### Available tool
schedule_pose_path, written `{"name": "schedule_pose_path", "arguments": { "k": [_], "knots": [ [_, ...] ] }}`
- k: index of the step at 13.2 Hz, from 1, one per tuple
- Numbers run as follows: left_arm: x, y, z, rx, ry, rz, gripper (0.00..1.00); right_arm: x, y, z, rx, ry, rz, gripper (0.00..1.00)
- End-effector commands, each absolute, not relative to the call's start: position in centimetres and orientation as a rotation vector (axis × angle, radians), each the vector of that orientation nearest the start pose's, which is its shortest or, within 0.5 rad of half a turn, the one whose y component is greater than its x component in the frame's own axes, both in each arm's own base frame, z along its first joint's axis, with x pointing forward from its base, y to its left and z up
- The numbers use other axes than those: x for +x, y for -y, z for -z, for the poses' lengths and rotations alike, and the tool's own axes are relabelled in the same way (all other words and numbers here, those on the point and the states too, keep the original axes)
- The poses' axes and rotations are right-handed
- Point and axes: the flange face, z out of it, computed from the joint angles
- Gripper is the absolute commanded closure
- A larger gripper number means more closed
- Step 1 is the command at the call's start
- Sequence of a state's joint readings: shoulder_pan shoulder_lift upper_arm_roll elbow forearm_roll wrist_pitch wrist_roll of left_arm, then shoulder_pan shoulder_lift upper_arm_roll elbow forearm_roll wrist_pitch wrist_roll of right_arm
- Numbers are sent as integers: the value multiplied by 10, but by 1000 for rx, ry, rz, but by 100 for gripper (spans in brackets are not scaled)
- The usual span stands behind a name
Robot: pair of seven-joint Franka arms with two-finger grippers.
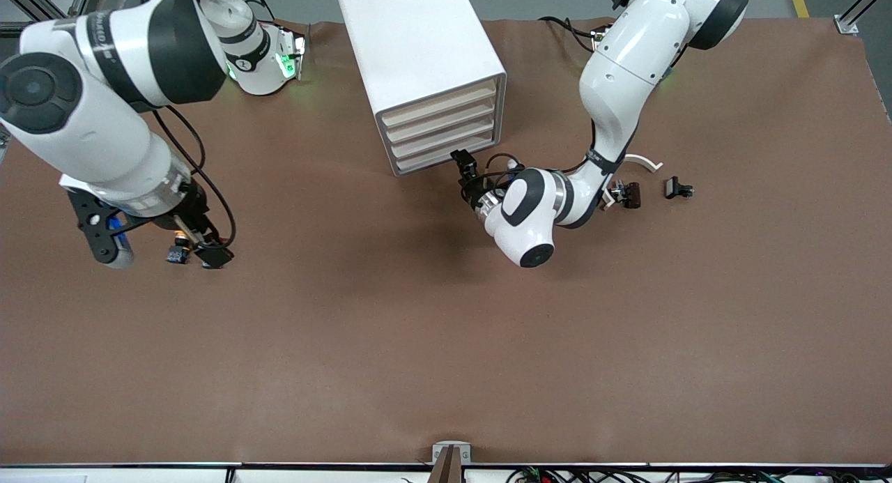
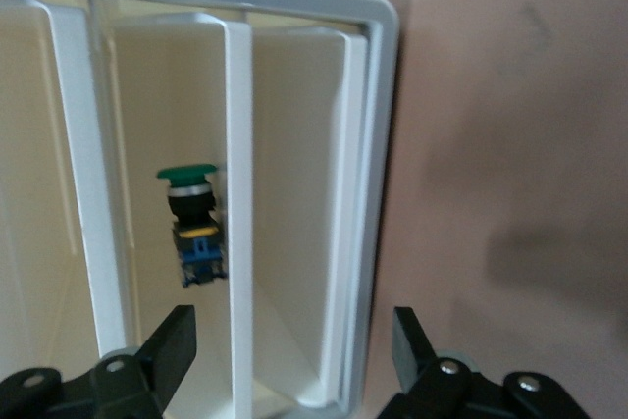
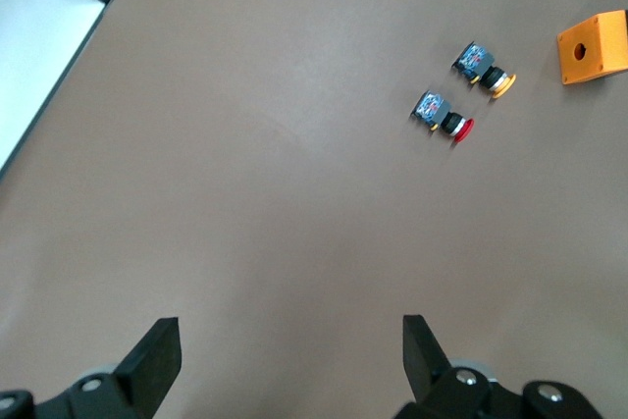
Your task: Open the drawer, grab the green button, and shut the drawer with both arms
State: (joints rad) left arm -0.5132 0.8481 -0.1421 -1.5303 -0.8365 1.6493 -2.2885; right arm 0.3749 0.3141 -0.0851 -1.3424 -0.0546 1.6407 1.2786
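Brown surface (image 1: 418, 343) carries a white cabinet (image 1: 418, 58), the left pincer (image 1: 463, 164) at its drawer fronts.

Seen by the left wrist camera, the green button (image 2: 191, 223) lies in the drawer (image 2: 285, 193), at 11 o'clock from the open left pincer's fingers (image 2: 172, 340). The right pincer (image 3: 289, 350), spread open, hangs over bare surface; red button (image 3: 444, 117) and yellow button (image 3: 485, 67) lie at its 1 o'clock.
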Motion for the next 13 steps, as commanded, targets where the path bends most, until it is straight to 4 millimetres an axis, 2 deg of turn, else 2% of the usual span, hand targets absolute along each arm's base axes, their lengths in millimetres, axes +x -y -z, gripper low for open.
{"name": "schedule_pose_path", "arguments": {
  "k": [1, 3, 5, 7, 8, 10, 12, 13],
  "knots": [
    [461, 442, -156, -1144, 1875, -1235, 27, 628, -214, -538, -2878, -1492, 121, 0],
    [450, 448, -153, -1147, 1829, -1230, 27, 627, -218, -536, -2930, -1420, 121, 0],
    [442, 455, -153, -1170, 1797, -1245, 31, 615, -238, -525, -3133, -1042, 70, 0],
    [437, 458, -149, -1174, 1776, -1245, 47, 609, -227, -521, -3300, -677, -53, 0],
    [432, 461, -147, -1183, 1765, -1244, 53, 610, -225, -522, -3319, -586, -60, 0],
    [424, 469, -148, -1251, 1721, -1283, 56, 612, -219, -524, -3326, -511, -72, 0],
    [420, 472, -147, -1283, 1701, -1299, 67, 614, -208, -521, -3339, -390, -130, 0],
    [419, 473, -148, -1302, 1692, -1307, 68, 611, -208, -522, -3343, -371, -158, 0]
  ]
}}
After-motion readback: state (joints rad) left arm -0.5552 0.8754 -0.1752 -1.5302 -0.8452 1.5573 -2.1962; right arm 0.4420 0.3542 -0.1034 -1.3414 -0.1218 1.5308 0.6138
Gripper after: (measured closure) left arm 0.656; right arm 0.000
